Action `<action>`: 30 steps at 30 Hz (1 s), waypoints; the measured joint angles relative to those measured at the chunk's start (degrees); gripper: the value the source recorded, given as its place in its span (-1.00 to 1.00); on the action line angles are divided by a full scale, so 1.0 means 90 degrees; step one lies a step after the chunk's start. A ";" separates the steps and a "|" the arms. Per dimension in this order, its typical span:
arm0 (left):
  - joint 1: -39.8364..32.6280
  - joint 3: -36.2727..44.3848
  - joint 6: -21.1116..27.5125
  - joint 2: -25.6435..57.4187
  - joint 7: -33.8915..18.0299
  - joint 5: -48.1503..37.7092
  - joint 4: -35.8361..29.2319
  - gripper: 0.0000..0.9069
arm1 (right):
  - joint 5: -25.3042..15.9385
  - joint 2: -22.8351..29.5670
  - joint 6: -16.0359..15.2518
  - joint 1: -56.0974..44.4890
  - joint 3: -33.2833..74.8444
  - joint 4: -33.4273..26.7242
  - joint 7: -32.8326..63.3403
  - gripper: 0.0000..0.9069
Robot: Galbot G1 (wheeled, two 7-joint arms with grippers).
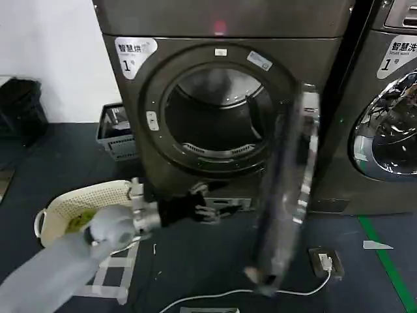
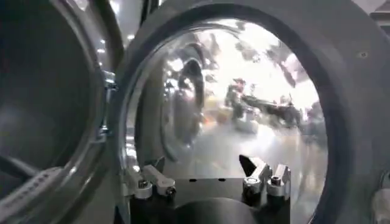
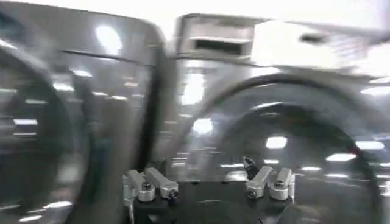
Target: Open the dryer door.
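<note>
The dryer door (image 1: 287, 195) stands swung wide open and shows edge-on in the head view, with its chrome rim facing right. The round drum opening (image 1: 218, 111) lies bare behind it. My left gripper (image 1: 212, 212) is low in front of the dryer, just left of the door and apart from it. In the left wrist view the left gripper (image 2: 204, 164) is open with nothing between its fingers, facing the door's grey inner side (image 2: 344, 91) and its glass (image 2: 244, 109). My right gripper (image 3: 204, 165) is open and holds nothing, pointed at blurred machine fronts.
A neighbouring machine (image 1: 391, 117) with a chrome door stands right of the dryer. A white laundry basket (image 1: 71, 205) and a grey crate (image 1: 117, 134) sit on the floor at left. A small box with a cable (image 1: 324, 261) and green floor tape (image 1: 384, 261) lie at right.
</note>
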 joint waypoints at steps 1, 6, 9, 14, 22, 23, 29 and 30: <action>-0.0138 0.0168 -0.0011 -0.0063 -0.0001 0.0003 0.0049 1.00 | -0.0178 0.0040 0.0063 -0.0027 0.0188 -0.0017 0.0237 1.00; -0.0807 0.0914 -0.0064 -0.0531 -0.0009 0.0006 0.0340 1.00 | -0.0864 0.0176 0.0060 -0.0061 0.1058 -0.0191 0.1270 1.00; -0.1202 0.1291 -0.0108 -0.0863 -0.0005 -0.0033 0.0544 1.00 | -0.1228 0.0099 0.0204 -0.0162 0.1492 -0.0309 0.1489 1.00; -0.1793 0.1823 -0.0149 -0.1367 -0.0065 -0.0014 0.0914 1.00 | -0.1383 -0.0016 -0.0036 -0.0308 0.2159 -0.0474 0.1926 1.00; -0.2366 0.2454 -0.0241 -0.2243 -0.0501 0.0045 0.1561 1.00 | -0.1433 -0.0026 -0.0023 -0.0503 0.2702 -0.0502 0.1628 1.00; -0.2444 0.2536 -0.0278 -0.2363 -0.0511 0.0099 0.1676 1.00 | -0.1432 0.0003 -0.0019 -0.0503 0.2703 -0.0443 0.1575 1.00; -0.2772 0.2754 -0.0420 -0.3277 -0.0675 0.0344 0.2506 1.00 | -0.1384 0.0024 0.0045 -0.0584 0.2823 -0.0314 0.1476 1.00; -0.2758 0.2765 -0.0472 -0.3428 -0.0690 0.0439 0.2602 1.00 | -0.1382 0.0024 0.0049 -0.0597 0.2850 -0.0308 0.1461 1.00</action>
